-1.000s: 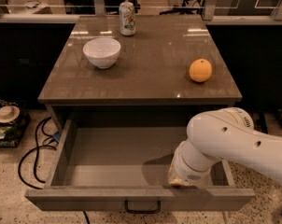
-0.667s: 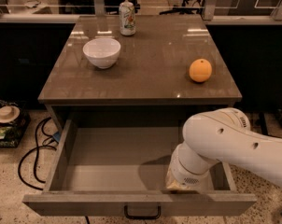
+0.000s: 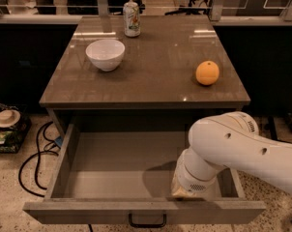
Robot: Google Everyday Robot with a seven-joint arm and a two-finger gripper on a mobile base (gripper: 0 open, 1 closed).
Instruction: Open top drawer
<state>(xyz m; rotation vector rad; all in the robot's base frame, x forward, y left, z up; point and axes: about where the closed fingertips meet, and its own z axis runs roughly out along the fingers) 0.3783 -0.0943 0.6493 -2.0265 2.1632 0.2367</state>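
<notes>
**While the top drawer stands pulled out, the end effector sits inside it**

As we find it, the top drawer is drawn well out from under the tabletop, with its broad shallow tray exposed. Its front panel runs along the lower edge of the view and carries a small black handle at its middle. We note the white arm entering from the right and bending down into the drawer's front right corner. The end effector is low in that corner, just behind the front panel and near the right wall. We cannot tell whether it touches the panel, but it is partly open and holding nothing. On the tabletop we record a white bowl at rear left, a can upright at the far edge behind the bowl, and an orange to the right, all well apart. Black cables lie on the floor left of the drawer.
</notes>
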